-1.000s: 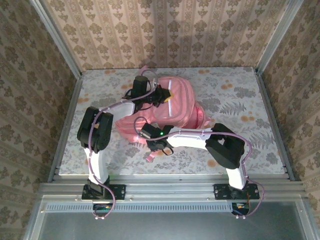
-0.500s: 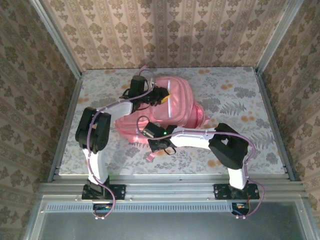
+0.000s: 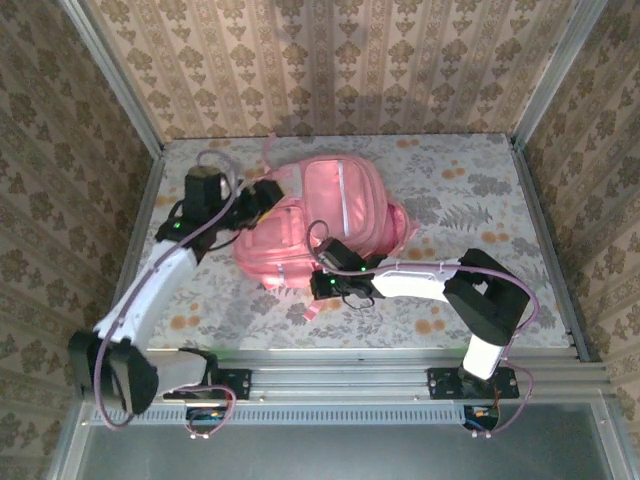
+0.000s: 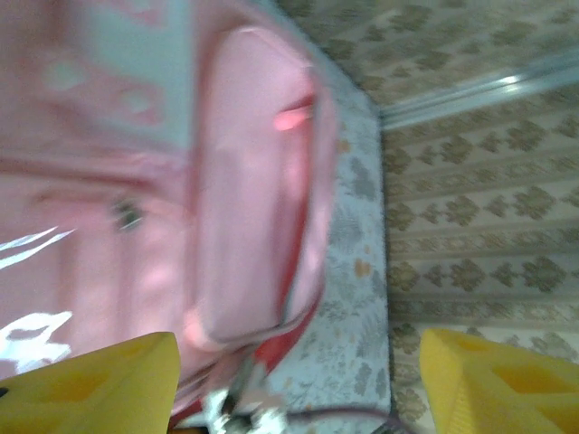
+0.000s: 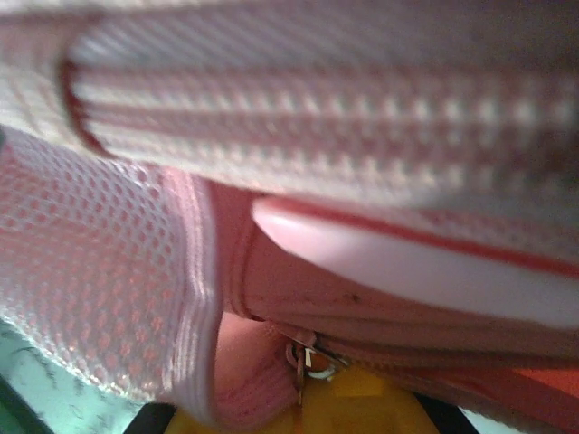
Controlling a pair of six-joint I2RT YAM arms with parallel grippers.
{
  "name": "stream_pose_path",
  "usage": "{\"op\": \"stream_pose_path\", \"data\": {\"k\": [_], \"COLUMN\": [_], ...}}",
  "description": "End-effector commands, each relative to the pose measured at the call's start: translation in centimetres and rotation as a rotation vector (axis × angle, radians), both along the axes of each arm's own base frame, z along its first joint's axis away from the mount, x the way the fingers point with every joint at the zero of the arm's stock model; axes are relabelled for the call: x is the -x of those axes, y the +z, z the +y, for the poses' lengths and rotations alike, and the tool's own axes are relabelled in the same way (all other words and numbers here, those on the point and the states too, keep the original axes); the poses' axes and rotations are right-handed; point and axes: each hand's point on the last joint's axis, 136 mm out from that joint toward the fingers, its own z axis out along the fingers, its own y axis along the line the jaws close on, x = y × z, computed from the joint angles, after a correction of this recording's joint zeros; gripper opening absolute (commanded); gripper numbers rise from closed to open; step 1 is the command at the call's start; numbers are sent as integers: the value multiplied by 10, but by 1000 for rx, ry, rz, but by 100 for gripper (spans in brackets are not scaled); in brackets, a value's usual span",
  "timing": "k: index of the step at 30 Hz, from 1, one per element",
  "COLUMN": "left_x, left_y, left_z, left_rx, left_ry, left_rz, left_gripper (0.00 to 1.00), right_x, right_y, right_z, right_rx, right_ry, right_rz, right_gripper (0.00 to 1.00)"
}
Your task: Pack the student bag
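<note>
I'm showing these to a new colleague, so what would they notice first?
The big pink student bag lies flat on the floral table, towards the back. The right gripper is at its near edge, jaws shut beside a zip pull, while the left gripper hangs at its left side with jaws wide apart.
</note>
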Motion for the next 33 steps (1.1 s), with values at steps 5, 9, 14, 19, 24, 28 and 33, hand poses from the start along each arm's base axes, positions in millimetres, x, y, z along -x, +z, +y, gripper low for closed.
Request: {"op": "stream_pose_path", "data": {"k": [5, 9, 14, 19, 24, 28, 33], "left_x": [82, 101, 97, 85, 66, 53, 42], "left_y": [-105, -123, -148, -164, -167, -171, -180], "left_z": [36, 37, 34, 32, 43, 55, 68], "left_rx": [-72, -87, -93, -112, -145, -203, -200], "left_ry": [194, 247, 278, 301, 349, 382, 431], "left_rz": [391, 453, 505, 508, 474, 465, 474], "left_gripper": [69, 66, 61, 52, 46, 40, 16], "right_x": [-10, -12, -9, -2, 2, 8, 15], "right_y": [35, 37, 36, 35, 30, 25, 19], "right_z": [29, 40, 49, 44, 36, 27, 13], "right_rx": [-172, -210, -200, -168, -140, -102, -56], "right_ry": [6, 8, 38, 55, 66, 79, 88], "right_rz": [-29, -9, -17, -34, -41, -43, -41], "right_gripper": [1, 1, 1, 0, 0, 0, 0]}}
